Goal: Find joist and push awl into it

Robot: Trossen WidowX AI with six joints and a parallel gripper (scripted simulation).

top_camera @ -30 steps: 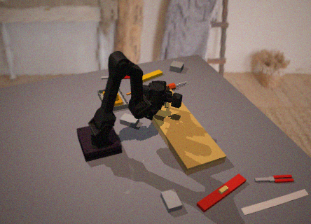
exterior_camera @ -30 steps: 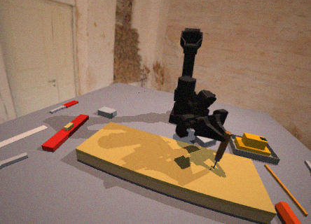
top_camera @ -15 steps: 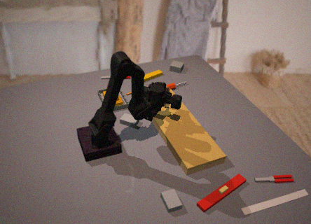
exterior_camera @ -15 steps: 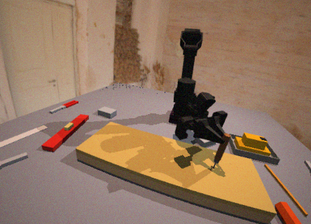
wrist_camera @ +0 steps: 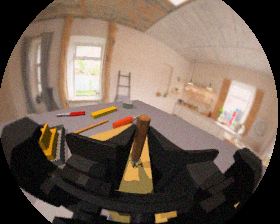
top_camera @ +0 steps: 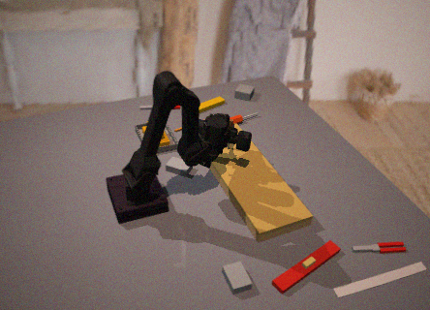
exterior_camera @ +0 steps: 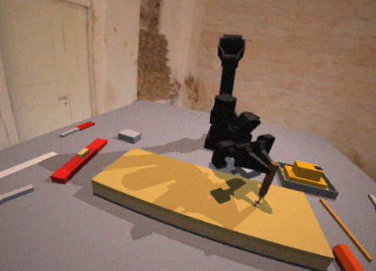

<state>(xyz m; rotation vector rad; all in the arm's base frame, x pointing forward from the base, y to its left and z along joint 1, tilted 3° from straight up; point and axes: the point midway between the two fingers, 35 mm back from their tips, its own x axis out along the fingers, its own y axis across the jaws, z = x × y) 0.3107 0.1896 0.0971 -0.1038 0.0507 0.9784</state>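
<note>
My gripper (exterior_camera: 271, 170) (wrist_camera: 141, 127) is shut on the awl's brown handle, low over the end of the panel nearer the tray. The awl (exterior_camera: 268, 183) (wrist_camera: 141, 142) points down with its handle leaning somewhat in the exterior view. Its thin tip is at or just above the panel's top; I cannot tell whether it touches. The floor panel (top_camera: 275, 197) (exterior_camera: 178, 190) (wrist_camera: 135, 184) is a long yellow-tan slab, partly shadowed. No joist shows. The yellow stud finder (exterior_camera: 306, 173) (wrist_camera: 48, 142) sits in the grey tray (top_camera: 168, 149) (exterior_camera: 298, 187).
A pencil (exterior_camera: 345, 229) and an orange-handled screwdriver (top_camera: 236, 119) (wrist_camera: 123, 122) lie near the panel's far end. A yellow bar (top_camera: 212, 105) (wrist_camera: 104, 112) lies behind. A grey block (top_camera: 176, 166) lies between arm base and panel. A red level (top_camera: 291, 277) (exterior_camera: 65, 173) and red-handled pliers (top_camera: 392, 244) lie beyond the other end.
</note>
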